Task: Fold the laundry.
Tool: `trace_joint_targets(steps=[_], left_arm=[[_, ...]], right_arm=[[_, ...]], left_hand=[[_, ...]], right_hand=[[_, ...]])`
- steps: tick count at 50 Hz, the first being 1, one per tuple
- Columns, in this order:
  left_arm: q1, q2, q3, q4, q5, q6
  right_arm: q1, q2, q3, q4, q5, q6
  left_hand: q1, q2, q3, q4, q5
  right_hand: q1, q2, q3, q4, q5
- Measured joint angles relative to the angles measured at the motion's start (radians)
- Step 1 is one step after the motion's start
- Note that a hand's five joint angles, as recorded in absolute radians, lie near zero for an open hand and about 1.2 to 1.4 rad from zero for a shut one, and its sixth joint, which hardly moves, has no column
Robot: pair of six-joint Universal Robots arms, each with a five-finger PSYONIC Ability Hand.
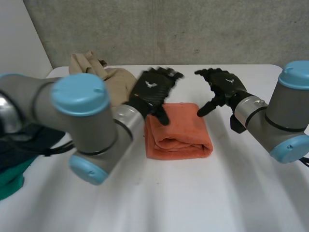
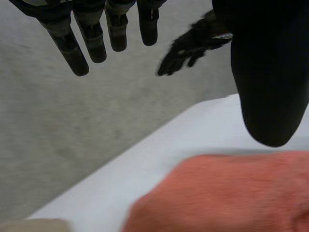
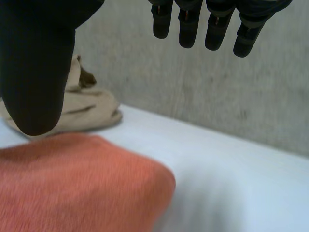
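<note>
An orange towel (image 1: 177,131) lies folded into a small thick rectangle in the middle of the white table (image 1: 203,193). My left hand (image 1: 153,90) hovers above its far left corner, fingers straight and spread, holding nothing. My right hand (image 1: 221,87) hangs above the far right corner, open as well. In the left wrist view the orange towel (image 2: 227,193) lies below my left hand's fingers (image 2: 91,38) and thumb, and my right hand (image 2: 190,46) shows beyond. In the right wrist view the orange towel (image 3: 72,183) sits under my right hand's fingers (image 3: 212,24).
A beige crumpled garment (image 1: 99,72) lies at the table's far left; the beige garment (image 3: 87,108) is behind the towel in the right wrist view. Dark blue and green clothes (image 1: 14,166) are heaped at the left edge. A grey wall (image 1: 169,29) stands behind the table.
</note>
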Motion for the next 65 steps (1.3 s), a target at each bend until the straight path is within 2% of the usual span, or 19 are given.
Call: trace_joint_targets(steps=[5, 13, 19, 22, 32, 39, 43, 47, 52, 59, 65], left_arm=[[-0.035, -0.153, 0.163, -0.104, 0.000, -0.007], [-0.031, -0.344, 0.356, -0.286, -0.095, 0.000], [-0.009, -0.362, 0.361, -0.350, -0.186, 0.022], [0.002, -0.342, 0.333, -0.352, -0.205, 0.036], [0.005, -0.238, 0.210, -0.346, -0.164, 0.067], [0.013, -0.111, 0.170, -0.316, -0.161, 0.052], [0.022, -0.072, 0.194, -0.270, -0.125, 0.040], [0.019, -0.094, 0.241, -0.266, -0.087, 0.036], [0.006, -0.211, 0.338, -0.322, -0.065, 0.040], [0.006, -0.356, 0.421, -0.369, -0.097, 0.057], [0.027, -0.374, 0.413, -0.379, -0.131, 0.076]], right_arm=[[-0.013, 0.067, -0.071, 0.119, 0.002, -0.020], [-0.008, 0.168, -0.163, 0.210, -0.003, -0.059], [0.024, 0.222, -0.198, 0.235, -0.002, -0.131], [0.037, 0.239, -0.206, 0.250, 0.002, -0.175], [0.065, 0.261, -0.204, 0.277, 0.061, -0.267], [0.061, 0.173, -0.162, 0.261, 0.089, -0.291], [0.058, 0.102, -0.119, 0.212, 0.104, -0.292], [0.059, 0.064, -0.089, 0.166, 0.123, -0.290], [0.063, 0.061, -0.067, 0.128, 0.143, -0.282], [0.060, 0.124, -0.090, 0.133, 0.113, -0.241], [0.051, 0.183, -0.126, 0.166, 0.087, -0.222]], left_hand=[[0.000, 0.000, 0.000, 0.000, 0.000], [0.000, 0.000, 0.000, 0.000, 0.000], [0.000, 0.000, 0.000, 0.000, 0.000], [0.000, 0.000, 0.000, 0.000, 0.000], [0.000, 0.000, 0.000, 0.000, 0.000], [0.000, 0.000, 0.000, 0.000, 0.000], [0.000, 0.000, 0.000, 0.000, 0.000], [0.000, 0.000, 0.000, 0.000, 0.000], [0.000, 0.000, 0.000, 0.000, 0.000], [0.000, 0.000, 0.000, 0.000, 0.000], [0.000, 0.000, 0.000, 0.000, 0.000]], right_hand=[[0.000, 0.000, 0.000, 0.000, 0.000], [0.000, 0.000, 0.000, 0.000, 0.000], [0.000, 0.000, 0.000, 0.000, 0.000], [0.000, 0.000, 0.000, 0.000, 0.000], [0.000, 0.000, 0.000, 0.000, 0.000], [0.000, 0.000, 0.000, 0.000, 0.000], [0.000, 0.000, 0.000, 0.000, 0.000], [0.000, 0.000, 0.000, 0.000, 0.000], [0.000, 0.000, 0.000, 0.000, 0.000], [0.000, 0.000, 0.000, 0.000, 0.000], [0.000, 0.000, 0.000, 0.000, 0.000]])
